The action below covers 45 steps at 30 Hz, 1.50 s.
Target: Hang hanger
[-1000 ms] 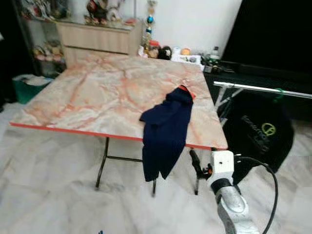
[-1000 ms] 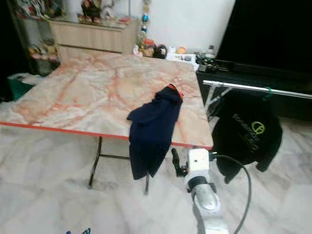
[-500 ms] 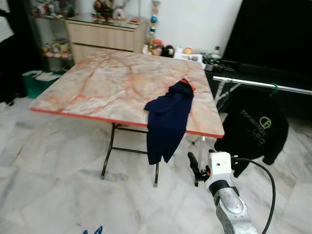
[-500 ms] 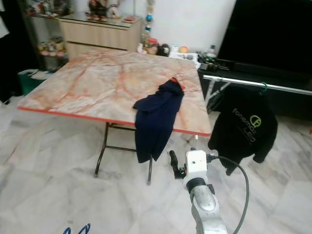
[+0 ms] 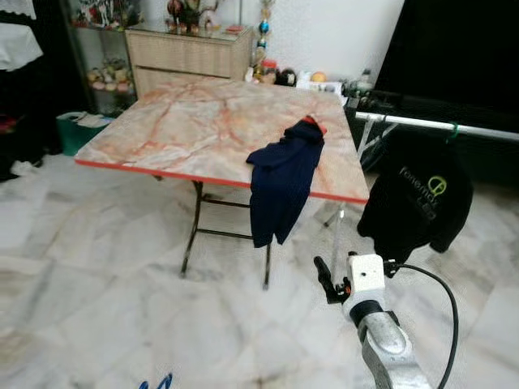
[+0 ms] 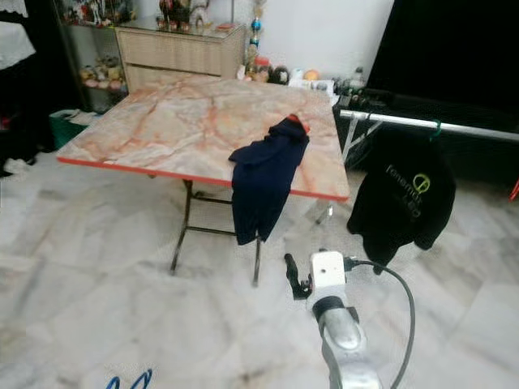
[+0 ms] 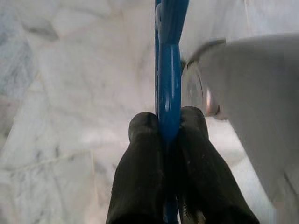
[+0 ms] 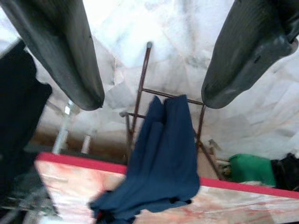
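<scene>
Marble floor (image 5: 97, 267) spreads around a marble-patterned tabletop (image 5: 203, 130) at our 12 o'clock, with a navy garment (image 5: 280, 190) draped over its near edge. At 2 o'clock a black shirt (image 5: 418, 207) hangs on a rail (image 5: 438, 127). Our right gripper (image 8: 152, 65) faces the garment, fingers (image 8: 60, 51) apart. Our left gripper (image 7: 169, 126) sits low, fingers (image 7: 140, 163) clamped on the blue hanger (image 7: 169, 70).
</scene>
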Available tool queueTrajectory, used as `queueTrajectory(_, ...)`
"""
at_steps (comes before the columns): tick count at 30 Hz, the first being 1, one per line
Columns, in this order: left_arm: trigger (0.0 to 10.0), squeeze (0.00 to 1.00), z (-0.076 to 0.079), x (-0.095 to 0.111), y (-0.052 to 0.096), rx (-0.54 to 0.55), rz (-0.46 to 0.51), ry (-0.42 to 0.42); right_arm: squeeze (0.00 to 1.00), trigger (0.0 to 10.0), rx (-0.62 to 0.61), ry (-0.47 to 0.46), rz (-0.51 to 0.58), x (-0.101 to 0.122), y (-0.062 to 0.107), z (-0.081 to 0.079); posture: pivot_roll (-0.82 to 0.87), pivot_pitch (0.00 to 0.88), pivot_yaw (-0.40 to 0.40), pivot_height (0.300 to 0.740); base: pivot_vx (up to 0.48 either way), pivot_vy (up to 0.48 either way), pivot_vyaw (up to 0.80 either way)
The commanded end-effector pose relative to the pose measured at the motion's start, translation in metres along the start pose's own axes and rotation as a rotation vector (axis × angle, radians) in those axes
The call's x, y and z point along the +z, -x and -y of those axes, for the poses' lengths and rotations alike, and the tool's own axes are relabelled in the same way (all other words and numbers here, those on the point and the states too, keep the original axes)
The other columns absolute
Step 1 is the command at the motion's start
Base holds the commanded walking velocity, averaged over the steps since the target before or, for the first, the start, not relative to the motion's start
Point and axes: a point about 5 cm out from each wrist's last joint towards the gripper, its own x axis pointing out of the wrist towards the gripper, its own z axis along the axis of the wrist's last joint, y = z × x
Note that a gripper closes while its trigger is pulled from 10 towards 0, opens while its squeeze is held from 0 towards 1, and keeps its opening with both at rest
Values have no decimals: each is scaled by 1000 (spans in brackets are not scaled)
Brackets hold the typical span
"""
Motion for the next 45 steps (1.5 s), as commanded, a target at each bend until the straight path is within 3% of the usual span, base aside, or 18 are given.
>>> queueTrajectory(1,10000,0,-2,11,-1,5,42,-23,0,10000,5,-5,-18,-5,-2,-1,102,0,-74,740,0,0,0)
queueTrajectory(9,10000,0,-2,17,-1,25,107,-60,0,10000,25,1,-123,-25,-3,3,108,0,-76,740,0,0,0)
queueTrajectory(15,10000,0,-2,21,0,18,142,-117,0,10000,64,57,-166,-31,-3,9,105,0,-77,740,0,0,0)
queueTrajectory(17,10000,0,2,27,0,-27,180,-219,0,10000,125,133,-218,-37,-3,13,106,0,-78,740,0,0,0)
queueTrajectory(18,10000,0,2,27,0,-27,180,-219,0,10000,125,133,-218,-37,-3,13,106,0,-78,740,0,0,0)
queueTrajectory(20,10000,0,3,31,0,-36,204,-325,0,10000,172,168,-213,-33,-5,15,107,0,-78,740,0,0,0)
queueTrajectory(22,10000,0,-9,98,1,-39,355,-373,0,10000,186,195,-211,-30,-7,16,107,0,-81,740,0,0,0)
queueTrajectory(24,10000,0,-15,149,9,-44,473,-405,0,10000,184,212,-209,-27,-9,19,109,0,-83,740,0,0,0)
queueTrajectory(35,10000,0,-5,156,11,-93,493,-547,0,10000,283,247,-219,-28,-12,11,114,0,-86,740,0,0,0)
queueTrajectory(37,10000,0,-2,157,12,-169,475,-645,0,10000,383,263,-233,-29,-10,7,113,0,-86,740,0,0,0)
queueTrajectory(38,10000,0,-2,157,12,-169,475,-645,0,10000,383,263,-233,-29,-10,7,113,0,-86,740,0,0,0)
queueTrajectory(39,10000,0,0,159,14,-224,468,-722,0,10000,487,291,-255,-31,-7,3,113,0,-87,740,0,0,0)
queueTrajectory(44,10000,0,4,171,22,-344,472,-841,0,10000,836,378,-316,-35,5,-9,117,0,-93,740,0,0,0)
queueTrajectory(45,10000,0,4,171,22,-344,472,-841,0,10000,836,378,-316,-35,5,-9,117,0,-93,740,0,0,0)
